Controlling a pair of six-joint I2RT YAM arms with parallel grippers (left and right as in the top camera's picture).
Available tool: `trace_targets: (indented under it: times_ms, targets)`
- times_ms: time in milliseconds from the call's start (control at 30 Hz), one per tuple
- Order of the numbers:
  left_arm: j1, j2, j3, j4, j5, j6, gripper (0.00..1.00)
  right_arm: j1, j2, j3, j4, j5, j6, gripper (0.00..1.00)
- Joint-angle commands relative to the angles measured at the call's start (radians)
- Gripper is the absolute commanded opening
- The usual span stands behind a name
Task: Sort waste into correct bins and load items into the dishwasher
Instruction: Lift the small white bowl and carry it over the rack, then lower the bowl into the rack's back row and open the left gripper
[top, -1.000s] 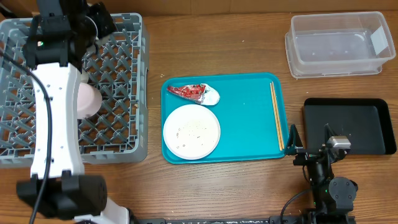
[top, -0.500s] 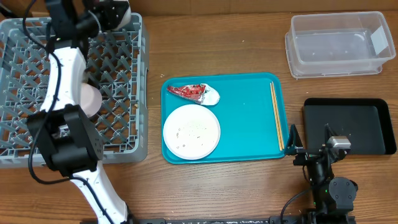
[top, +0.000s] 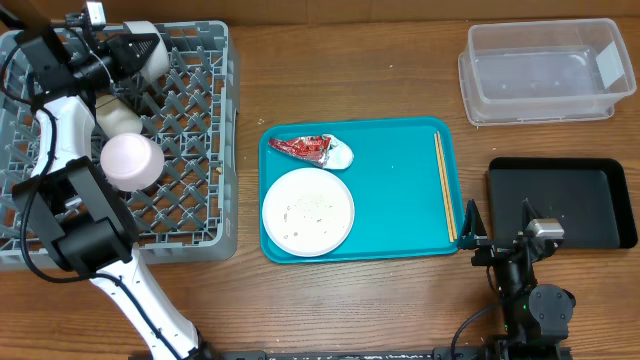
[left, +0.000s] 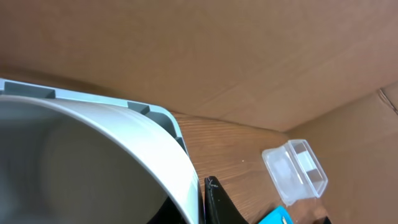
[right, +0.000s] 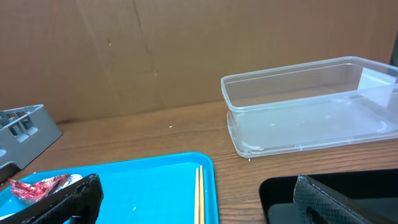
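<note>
2 hands: the left hand (top: 135, 52) grips the small white cup (top: 153, 60) above the far end of the large square grey plastic dish rack (top: 190, 130); the right hand (top: 498, 228) rests, fingers spread, beside the shallow black rectangular tray (top: 560, 205).

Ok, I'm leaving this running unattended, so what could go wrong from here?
The left gripper holds the white cup close to the dish rack's far wall; released there, it might catch the wall or tip over.
The pinkish bowl lies right beside the left arm, which might knock it.
The white plate on the teal tray carries rice grains; racking it unscraped would bring food into the rack.
</note>
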Motion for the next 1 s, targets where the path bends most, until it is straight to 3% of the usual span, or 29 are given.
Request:
trace_targets:
  times_ms: [0, 67, 167, 233, 467, 767, 967]
  targets:
    - [-0.007, 0.052, 0.003, 0.048, 0.122, -0.003, 0.14, 0.003, -0.009, -0.010, 0.006, 0.010, 0.003, 1.00]
    - [-0.007, 0.069, 0.003, 0.073, 0.154, -0.004, 0.14, 0.003, -0.009, -0.010, 0.006, 0.010, 0.003, 1.00]
    - [-0.008, 0.077, 0.003, 0.117, 0.228, -0.008, 0.04, 0.003, -0.009, -0.010, 0.006, 0.010, 0.003, 1.00]
    - [-0.008, 0.077, 0.003, 0.176, 0.282, -0.013, 0.04, 0.003, -0.009, -0.010, 0.006, 0.010, 0.003, 1.00]
    - [-0.007, 0.077, 0.003, 0.402, 0.311, -0.215, 0.04, 0.003, -0.009, -0.010, 0.006, 0.010, 0.003, 1.00]
    - [-0.005, 0.080, 0.003, 0.381, 0.296, -0.210, 0.04, 0.003, -0.009, -0.010, 0.006, 0.010, 0.003, 1.00]
    - [-0.004, 0.086, 0.003, 0.143, 0.165, -0.092, 0.04, 0.003, -0.009, -0.010, 0.006, 0.010, 0.003, 1.00]
